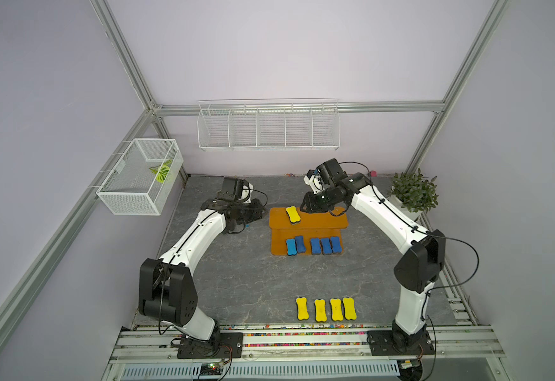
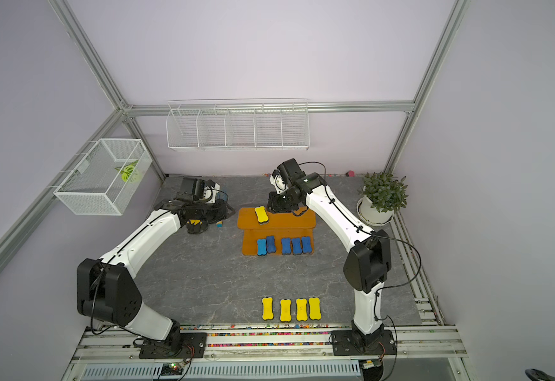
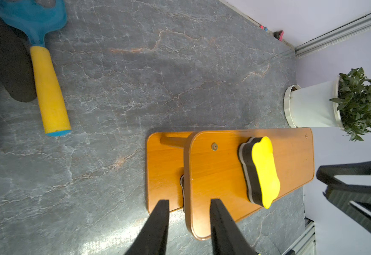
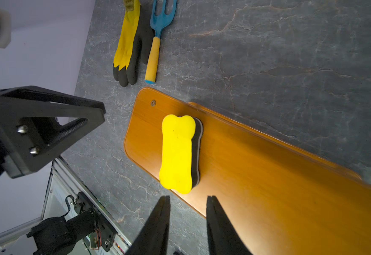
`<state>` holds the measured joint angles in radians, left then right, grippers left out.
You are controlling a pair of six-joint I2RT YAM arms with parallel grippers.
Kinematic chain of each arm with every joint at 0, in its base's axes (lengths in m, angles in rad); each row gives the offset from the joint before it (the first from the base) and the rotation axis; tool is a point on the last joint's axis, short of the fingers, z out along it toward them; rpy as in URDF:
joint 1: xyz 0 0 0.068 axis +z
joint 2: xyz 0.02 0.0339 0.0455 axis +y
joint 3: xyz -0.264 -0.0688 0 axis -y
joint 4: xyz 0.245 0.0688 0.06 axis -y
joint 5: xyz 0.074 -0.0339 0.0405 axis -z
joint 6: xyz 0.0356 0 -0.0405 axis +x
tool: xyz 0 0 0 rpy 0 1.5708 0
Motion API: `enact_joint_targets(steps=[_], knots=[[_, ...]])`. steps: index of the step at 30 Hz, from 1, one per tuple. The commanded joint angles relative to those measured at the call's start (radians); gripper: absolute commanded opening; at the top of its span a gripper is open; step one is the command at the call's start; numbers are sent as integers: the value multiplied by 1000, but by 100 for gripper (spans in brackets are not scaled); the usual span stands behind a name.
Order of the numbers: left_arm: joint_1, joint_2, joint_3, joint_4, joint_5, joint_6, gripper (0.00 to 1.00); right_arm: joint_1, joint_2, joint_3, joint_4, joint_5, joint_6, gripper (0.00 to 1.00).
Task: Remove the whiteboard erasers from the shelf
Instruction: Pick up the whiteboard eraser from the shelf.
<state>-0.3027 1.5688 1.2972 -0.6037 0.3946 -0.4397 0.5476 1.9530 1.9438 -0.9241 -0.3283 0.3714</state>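
The orange shelf (image 1: 322, 224) (image 2: 289, 221) stands mid-table. One yellow whiteboard eraser (image 1: 292, 215) (image 4: 177, 152) (image 3: 265, 172) lies on its upper board (image 4: 257, 176). Several blue erasers (image 1: 315, 245) (image 2: 286, 245) sit in a row on the lower board. Several more yellow erasers (image 1: 327, 309) lie on the table near the front edge. My right gripper (image 4: 188, 196) hovers at the back of the upper board, open and empty, its tips just short of the yellow eraser. My left gripper (image 3: 189, 201) is at the shelf's left end, open, holding nothing.
A yellow-and-black glove (image 4: 127, 44) and a blue garden fork (image 4: 158, 33) (image 3: 48, 88) lie on the table left of the shelf, under my left arm. A potted plant (image 1: 413, 194) stands at the back right. White wire baskets (image 1: 268, 127) (image 1: 141, 178) hang on the walls.
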Motion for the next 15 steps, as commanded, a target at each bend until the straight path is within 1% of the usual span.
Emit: enact_joint_targets(steps=[1,10,15], knots=[[0,-7,-9,16,20,-5,37,-1,44,53,-67,-51,-34,36],[0,8,-7,17,29,-4,37,-14,100,66,-37,-82,-26,37],[0,13,-1,16,31,-3,37,-21,138,101,-31,-100,-18,37]])
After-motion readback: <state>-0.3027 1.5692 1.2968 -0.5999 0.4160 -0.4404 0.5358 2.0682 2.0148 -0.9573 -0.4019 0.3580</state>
